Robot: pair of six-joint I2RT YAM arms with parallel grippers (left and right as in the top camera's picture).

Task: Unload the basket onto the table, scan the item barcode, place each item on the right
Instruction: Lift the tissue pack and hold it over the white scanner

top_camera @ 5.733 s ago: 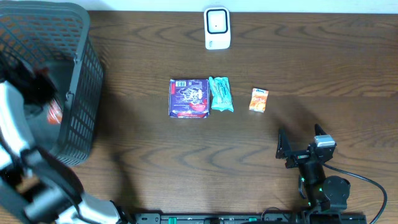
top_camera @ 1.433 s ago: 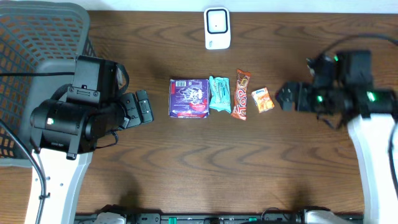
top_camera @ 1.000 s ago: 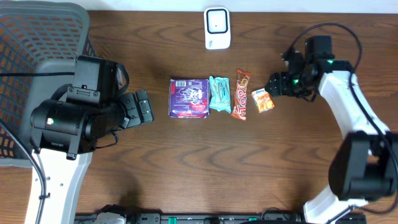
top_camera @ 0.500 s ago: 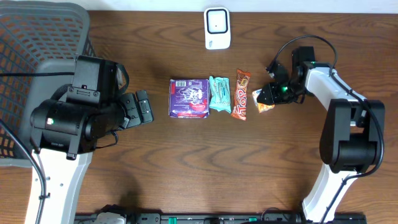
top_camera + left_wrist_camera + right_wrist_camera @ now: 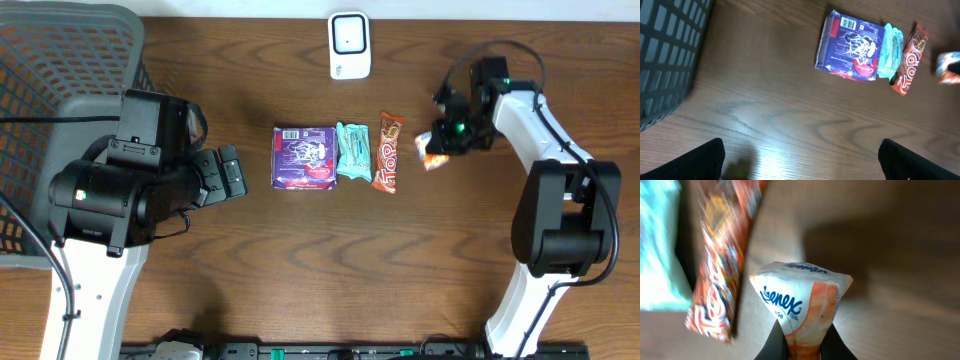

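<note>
Right pincer [image 5: 441, 146] clamped on tissue packet [image 5: 800, 305], near the Top bar [image 5: 387, 152], edges apart. Left pincer [image 5: 228, 172] spread wide, empty, left of purple pack [image 5: 305, 157]. Bare counter [image 5: 420, 270] toward scanner [image 5: 349, 45].

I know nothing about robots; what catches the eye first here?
The right gripper pinches a small orange-and-white pack at the right end of a row of snacks. Beside it lie a red Top bar, a teal packet and a purple packet; a dark mesh basket fills the far left corner.
</note>
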